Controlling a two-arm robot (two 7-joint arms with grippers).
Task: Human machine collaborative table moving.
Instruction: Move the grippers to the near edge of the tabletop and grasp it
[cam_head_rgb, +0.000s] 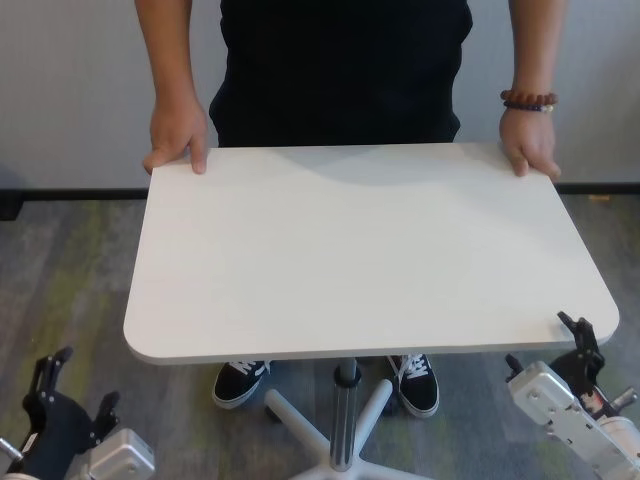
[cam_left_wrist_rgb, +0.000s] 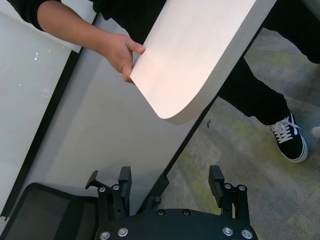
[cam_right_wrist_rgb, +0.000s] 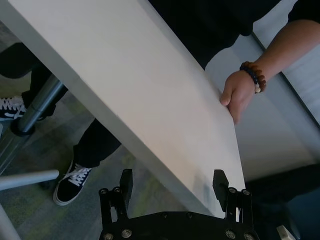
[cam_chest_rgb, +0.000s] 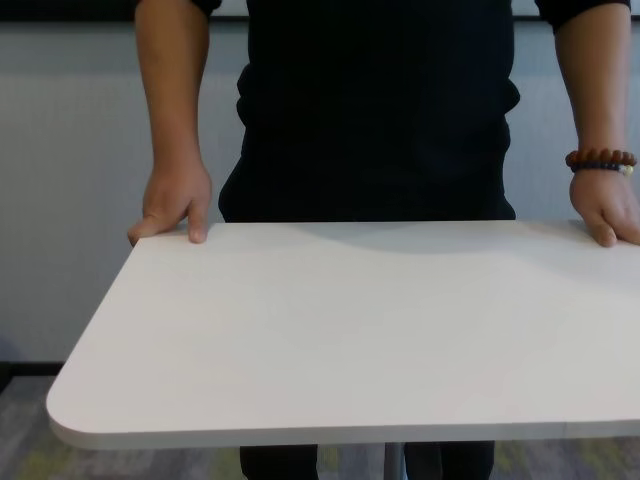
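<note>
The table (cam_head_rgb: 360, 250) is a large white top with rounded corners on a silver post (cam_head_rgb: 346, 410). The human (cam_head_rgb: 340, 70), in a black top, stands at its far side with one hand on each far corner; a beaded bracelet (cam_head_rgb: 528, 100) is on one wrist. My left gripper (cam_head_rgb: 85, 385) is open and empty, low and apart from the near left corner (cam_left_wrist_rgb: 175, 112). My right gripper (cam_head_rgb: 545, 345) is open just below the near right corner; in the right wrist view (cam_right_wrist_rgb: 172, 177) the table's edge (cam_right_wrist_rgb: 150, 150) runs close before its fingers. The chest view shows no gripper.
The table's white star-shaped foot (cam_head_rgb: 300, 420) and the human's black sneakers (cam_head_rgb: 240, 383) are under the top, on grey-green carpet. A black mesh chair (cam_left_wrist_rgb: 45, 212) stands by the left gripper. A pale wall with a dark skirting runs behind the human.
</note>
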